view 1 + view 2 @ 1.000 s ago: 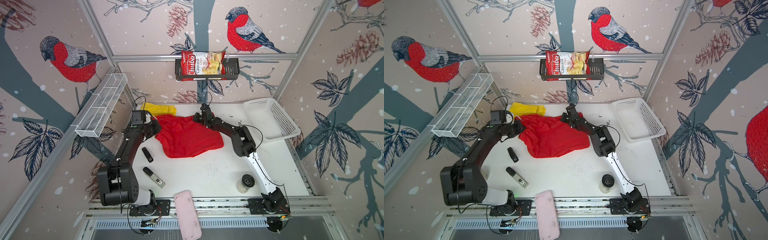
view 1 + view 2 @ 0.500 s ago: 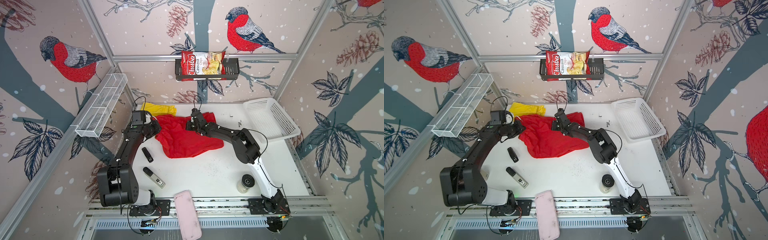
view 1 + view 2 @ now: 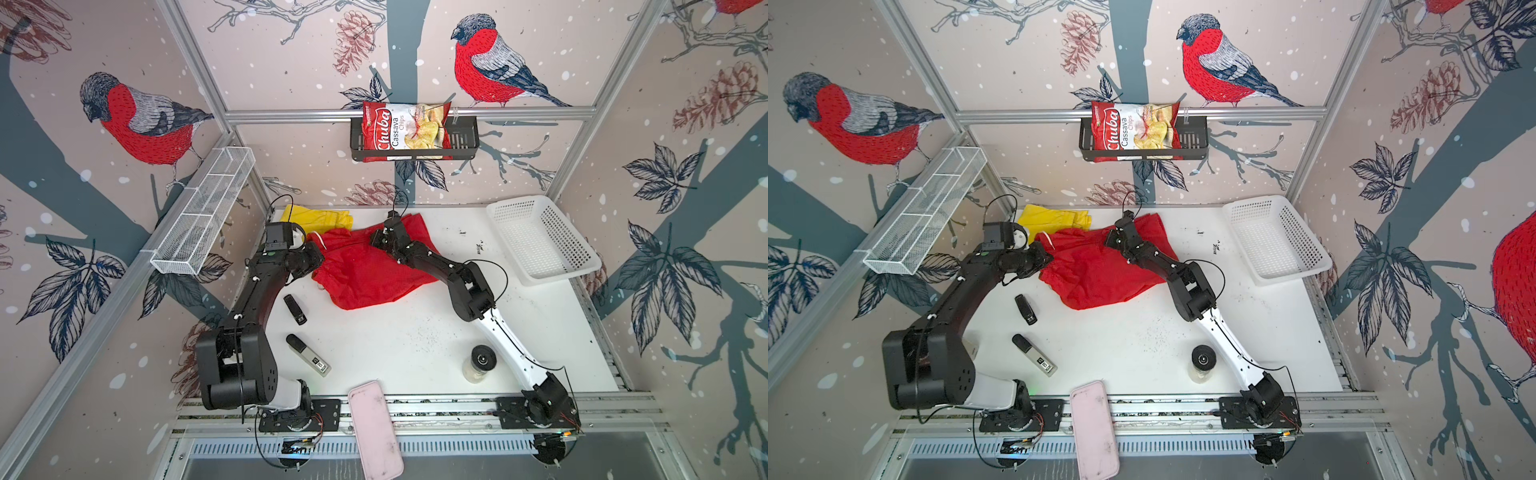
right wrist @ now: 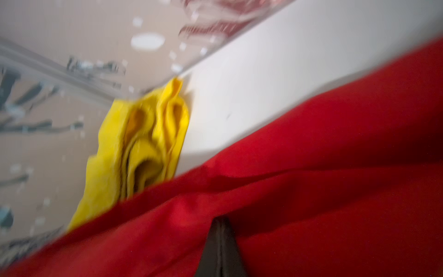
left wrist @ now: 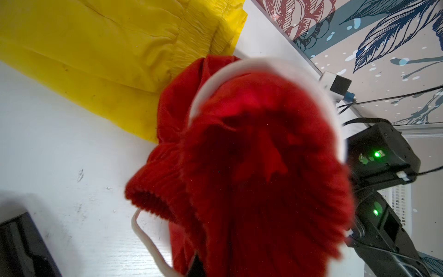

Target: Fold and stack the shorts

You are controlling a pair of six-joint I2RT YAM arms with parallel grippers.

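Jaws of both arms pinch the red shorts (image 3: pixel 361 274), bunched at the back of the counter (image 3: pixel 415 340) against the yellow shorts (image 3: pixel 316 218) — light, limp, slippery mesh, probably best held at waistband or hem corners.

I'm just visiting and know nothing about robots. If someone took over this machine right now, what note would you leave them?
Grippers: the left gripper is shut on the red shorts at the waistband end. The right gripper is shut on the same pair, near its far edge.
Things: the red shorts are rumpled and partly spread mid-table. The yellow shorts lie at the far left corner of the table, with red cloth touching them.
Done: the yellow pair looks folded.
Left: finish folding the red pair, then stack the two.
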